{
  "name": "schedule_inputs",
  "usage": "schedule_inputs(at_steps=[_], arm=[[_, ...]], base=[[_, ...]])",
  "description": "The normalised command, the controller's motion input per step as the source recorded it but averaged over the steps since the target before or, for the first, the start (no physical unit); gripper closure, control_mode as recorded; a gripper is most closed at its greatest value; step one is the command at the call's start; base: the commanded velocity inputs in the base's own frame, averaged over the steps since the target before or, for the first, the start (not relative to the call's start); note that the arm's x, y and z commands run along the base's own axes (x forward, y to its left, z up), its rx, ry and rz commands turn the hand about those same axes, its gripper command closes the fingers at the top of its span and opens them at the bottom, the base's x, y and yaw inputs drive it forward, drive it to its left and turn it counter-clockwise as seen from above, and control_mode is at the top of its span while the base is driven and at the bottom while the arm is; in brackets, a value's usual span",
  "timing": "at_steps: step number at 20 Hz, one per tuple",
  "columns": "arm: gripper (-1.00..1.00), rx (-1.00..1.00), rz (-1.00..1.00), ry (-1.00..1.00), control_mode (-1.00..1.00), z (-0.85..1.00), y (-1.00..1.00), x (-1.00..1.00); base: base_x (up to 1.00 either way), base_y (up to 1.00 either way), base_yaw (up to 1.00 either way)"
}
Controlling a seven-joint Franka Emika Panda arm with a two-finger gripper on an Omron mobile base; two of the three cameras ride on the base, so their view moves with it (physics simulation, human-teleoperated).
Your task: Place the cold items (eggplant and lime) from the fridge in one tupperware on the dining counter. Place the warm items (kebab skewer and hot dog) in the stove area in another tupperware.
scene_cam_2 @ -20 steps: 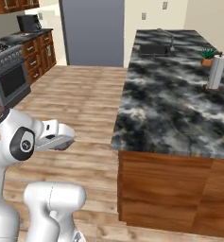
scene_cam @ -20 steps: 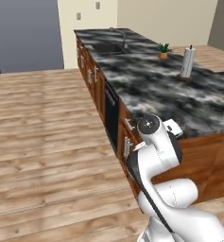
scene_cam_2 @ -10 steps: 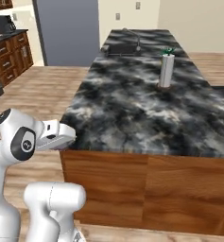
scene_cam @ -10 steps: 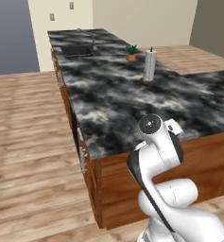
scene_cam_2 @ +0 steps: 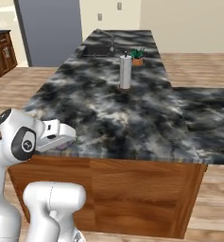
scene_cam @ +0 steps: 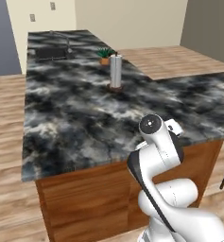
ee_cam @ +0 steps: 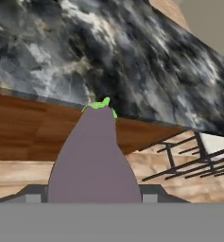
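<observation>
Kitchen: wood floor, long dining counter [scene_cam: 85, 118] with glossy black-and-white marbled top on a brown wood base.
On the counter: sink, upright paper towel roll [scene_cam_2: 125, 71], small potted plant [scene_cam_2: 137, 54].
Eggplant [ee_cam: 94, 160]: purple-grey, green-capped, held just short of the counter edge.
Gripper [ee_cam: 94, 196]: closed around the eggplant's wide end.
Handling: likely light, firm, smooth-skinned and slippery; gripping the thick belly seems safest.
Writing: none readable.

Near middle of dining counter [scene_cam: 75, 118]: paper-towel roll [scene_cam: 116, 71], potted plant [scene_cam: 105, 55] just behind, sink [scene_cam: 49, 52] farther back.
</observation>
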Motion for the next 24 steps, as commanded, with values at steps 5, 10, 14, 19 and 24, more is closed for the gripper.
schedule_inputs(at_steps=[5, 10, 14, 19, 24], arm=[[1.00, 0.00, 0.00, 0.00, 1.00, 0.00, 0.00, 0.00], [1.00, 0.00, 0.00, 0.00, 1.00, 0.00, 0.00, 0.00], [1.00, 0.00, 0.00, 0.00, 1.00, 0.00, 0.00, 0.00], [1.00, 0.00, 0.00, 0.00, 1.00, 0.00, 0.00, 0.00], [1.00, 0.00, 0.00, 0.00, 1.00, 0.00, 0.00, 0.00]], base=[[0.30, -1.00, 0.00], [-0.03, -1.00, 0.00], [-0.43, -1.00, -0.04], [-0.29, -1.00, -0.03], [0.06, -1.00, 0.00]])
